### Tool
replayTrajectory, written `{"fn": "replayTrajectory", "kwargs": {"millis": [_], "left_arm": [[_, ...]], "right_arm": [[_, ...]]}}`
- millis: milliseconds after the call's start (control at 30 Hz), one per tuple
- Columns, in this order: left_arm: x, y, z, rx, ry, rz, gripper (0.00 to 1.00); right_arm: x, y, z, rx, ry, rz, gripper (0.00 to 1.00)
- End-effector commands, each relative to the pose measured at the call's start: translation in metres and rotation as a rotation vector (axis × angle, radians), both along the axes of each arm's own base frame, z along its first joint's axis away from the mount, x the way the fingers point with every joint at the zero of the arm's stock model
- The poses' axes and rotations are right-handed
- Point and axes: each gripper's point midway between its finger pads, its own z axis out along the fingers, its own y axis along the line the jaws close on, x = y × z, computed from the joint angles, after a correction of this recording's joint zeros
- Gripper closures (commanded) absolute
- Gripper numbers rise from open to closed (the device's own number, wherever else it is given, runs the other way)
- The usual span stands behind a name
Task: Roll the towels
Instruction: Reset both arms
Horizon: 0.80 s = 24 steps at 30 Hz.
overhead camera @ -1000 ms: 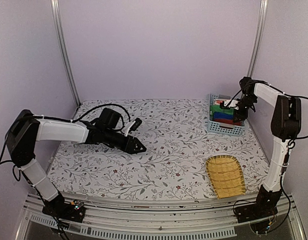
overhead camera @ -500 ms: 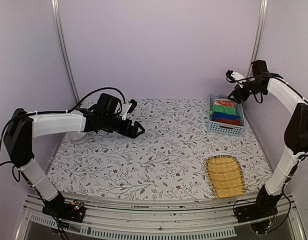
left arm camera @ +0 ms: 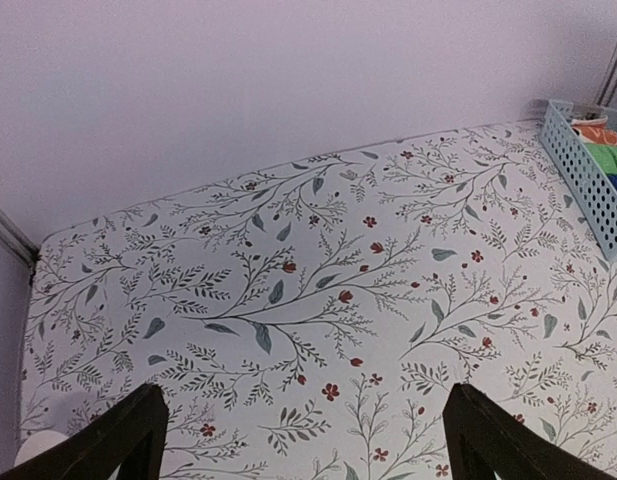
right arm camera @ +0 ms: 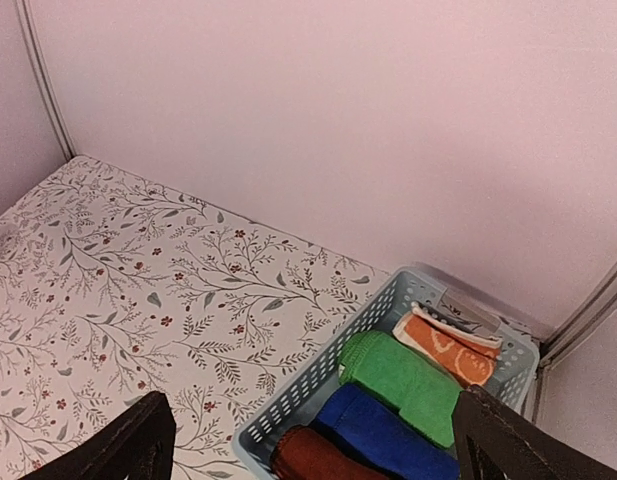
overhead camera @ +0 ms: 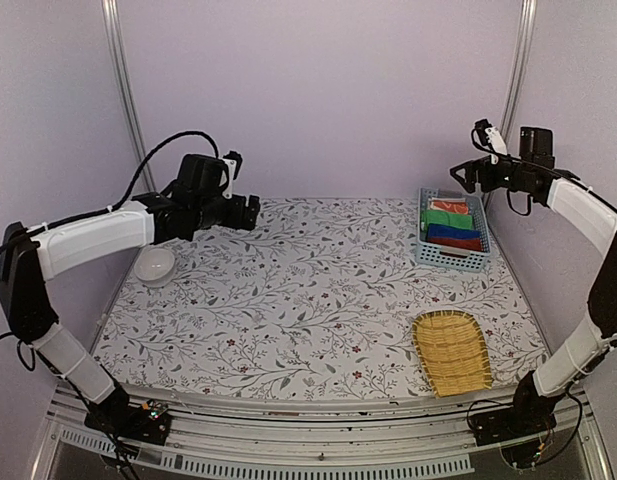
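- At the far right of the table [overhead camera: 288,300], inside the pale blue basket [right arm camera: 288,408], the blue towel [right arm camera: 383,432] and the reddish-brown towel [right arm camera: 306,460] lie touching, side by side, as plump bundles. The green cloth [right arm camera: 408,385] and the orange-red cloth [right arm camera: 450,345] lie beyond them, towards the far end.
- Both towels look like soft, light terry. They will probably sag, loosen and cling rather than slip, and nothing about them can break.
- The best hold looks to be from above, across a bundle's short width. The pinch should go deep enough to catch several layers, since a shallow nip may lift only the outer one.
- The right gripper [right arm camera: 313,400] hangs above the basket with its fingers spread wide, holding nothing.
- The left gripper [left arm camera: 303,405] hovers over the far left of the table, just as wide and empty.
- The brown towel is cut off by the bottom edge of the right wrist view.
- The cloths are packed tight, so their sides and undersides are hidden and no loose end can be made out.
- Whether the bundles are rolled or merely folded cannot be told.
- From above, the towels show only as thin bands of colour.
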Motion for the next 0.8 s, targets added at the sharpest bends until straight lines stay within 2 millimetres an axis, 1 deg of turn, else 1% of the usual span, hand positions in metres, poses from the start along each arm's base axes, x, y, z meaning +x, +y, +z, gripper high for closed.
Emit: {"fn": "replayTrajectory", "kwargs": {"millis": [0, 33, 67, 133, 167, 267, 333, 367, 433, 600, 667, 767], "left_arm": [[-0.002, 0.027, 0.034, -0.007, -0.116, 0.090, 0.02], [-0.003, 0.027, 0.041, -0.008, -0.134, 0.085, 0.01], [-0.004, 0.028, 0.051, -0.003, -0.157, 0.082, 0.01], [-0.006, 0.034, 0.076, -0.006, -0.209, 0.098, 0.01], [-0.006, 0.037, 0.088, -0.007, -0.233, 0.109, 0.01], [-0.010, 0.049, 0.125, -0.023, -0.307, 0.157, 0.01], [-0.015, 0.060, 0.143, -0.024, -0.356, 0.200, 0.01], [-0.018, 0.066, 0.149, -0.020, -0.376, 0.223, 0.02], [-0.023, 0.076, 0.155, -0.012, -0.404, 0.262, 0.01], [-0.030, 0.090, 0.145, 0.020, -0.379, 0.316, 0.01], [-0.033, 0.095, 0.146, 0.032, -0.377, 0.338, 0.01], [-0.038, 0.100, 0.148, 0.037, -0.387, 0.351, 0.01]], "right_arm": [[-0.004, 0.007, 0.011, 0.108, -0.006, 0.020, 0.01], [-0.004, 0.006, 0.016, 0.103, -0.011, 0.013, 0.01], [-0.004, 0.004, 0.025, 0.097, -0.026, 0.001, 0.01], [-0.006, 0.000, 0.055, 0.090, -0.088, -0.021, 0.01], [-0.008, -0.004, 0.074, 0.090, -0.131, -0.044, 0.01], [-0.018, -0.013, 0.123, 0.122, -0.239, -0.112, 0.01], [-0.024, -0.024, 0.142, 0.163, -0.283, -0.187, 0.01], [-0.025, -0.029, 0.147, 0.174, -0.293, -0.214, 0.01], [-0.023, -0.032, 0.144, 0.209, -0.269, -0.243, 0.01], [-0.022, -0.031, 0.117, 0.213, -0.225, -0.245, 0.01], [-0.024, -0.030, 0.112, 0.213, -0.216, -0.238, 0.01], [-0.024, -0.028, 0.109, 0.211, -0.211, -0.225, 0.01]]}}
